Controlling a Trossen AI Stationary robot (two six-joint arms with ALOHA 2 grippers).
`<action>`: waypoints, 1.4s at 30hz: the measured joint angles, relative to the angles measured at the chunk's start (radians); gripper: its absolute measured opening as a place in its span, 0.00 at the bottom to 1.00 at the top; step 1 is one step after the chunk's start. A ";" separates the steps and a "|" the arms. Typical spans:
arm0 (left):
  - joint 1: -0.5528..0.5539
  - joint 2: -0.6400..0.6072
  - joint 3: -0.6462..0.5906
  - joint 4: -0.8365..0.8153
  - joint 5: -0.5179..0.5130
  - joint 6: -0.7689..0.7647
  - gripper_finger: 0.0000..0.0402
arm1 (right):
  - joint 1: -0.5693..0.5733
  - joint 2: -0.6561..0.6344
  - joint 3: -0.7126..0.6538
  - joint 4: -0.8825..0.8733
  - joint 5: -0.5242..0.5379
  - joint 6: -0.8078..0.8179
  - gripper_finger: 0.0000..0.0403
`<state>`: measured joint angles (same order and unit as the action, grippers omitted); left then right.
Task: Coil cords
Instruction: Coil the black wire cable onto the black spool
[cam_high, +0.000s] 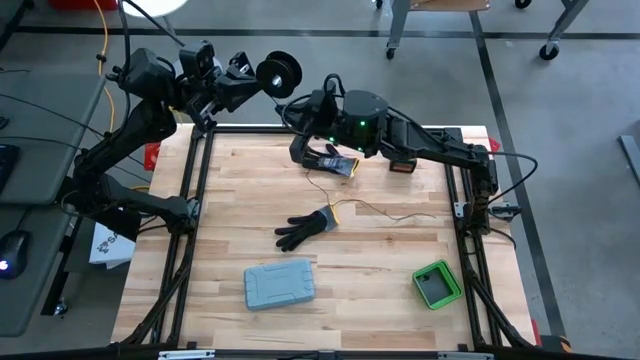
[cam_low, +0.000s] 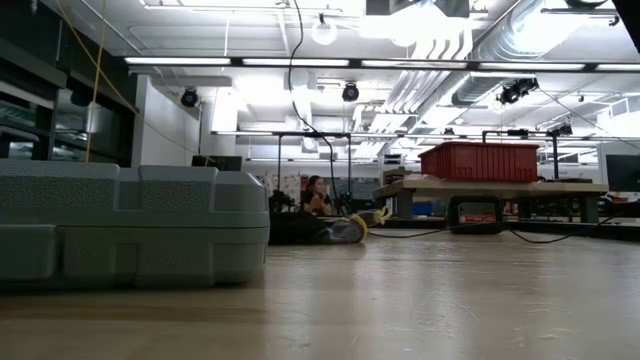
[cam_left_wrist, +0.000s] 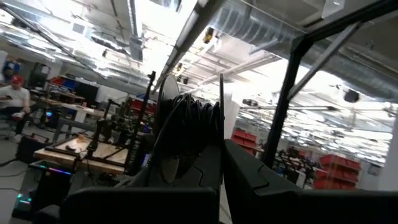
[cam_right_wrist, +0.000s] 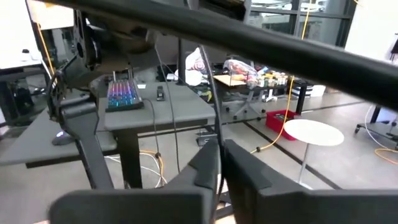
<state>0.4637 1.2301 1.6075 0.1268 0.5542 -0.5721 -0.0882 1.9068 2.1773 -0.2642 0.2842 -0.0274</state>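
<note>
1. The left tool (cam_high: 268, 80) is raised past the tabletop's (cam_high: 380, 290) far edge, fully closed on a black spool (cam_high: 279, 72) wound with dark cord.
2. The right tool (cam_right_wrist: 219, 163) is over the far edge, its fingers nearly together around a thin wire (cam_right_wrist: 208, 81).
3. A loose wire strand (cam_high: 385, 212) lies mid-tabletop, running right from a black glove (cam_high: 305, 228).
4. A grey case (cam_high: 279, 284) and green box (cam_high: 437, 284) sit near the front.

— Where do the cameras look from?
— One straight down on the table (cam_high: 330, 250); one level, close in front of the case (cam_low: 130, 225). Both show the glove (cam_high: 305, 228). Wrist cameras face the room.
</note>
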 joint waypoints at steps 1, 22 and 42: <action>0.000 0.000 0.000 0.000 -0.012 0.000 0.00 | 0.004 0.000 0.000 0.000 -0.002 -0.007 0.02; 0.132 -0.034 -0.001 -0.123 -0.035 0.066 0.00 | 0.089 -0.083 0.001 -0.257 -0.044 0.021 0.00; 0.178 -0.069 0.002 -0.529 0.018 0.062 0.00 | 0.086 -0.181 0.001 -0.329 -0.056 -0.026 0.00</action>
<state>0.6419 1.1609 1.6093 -0.4023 0.5718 -0.5098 -0.0020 1.7257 2.1784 -0.5935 0.2283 -0.0537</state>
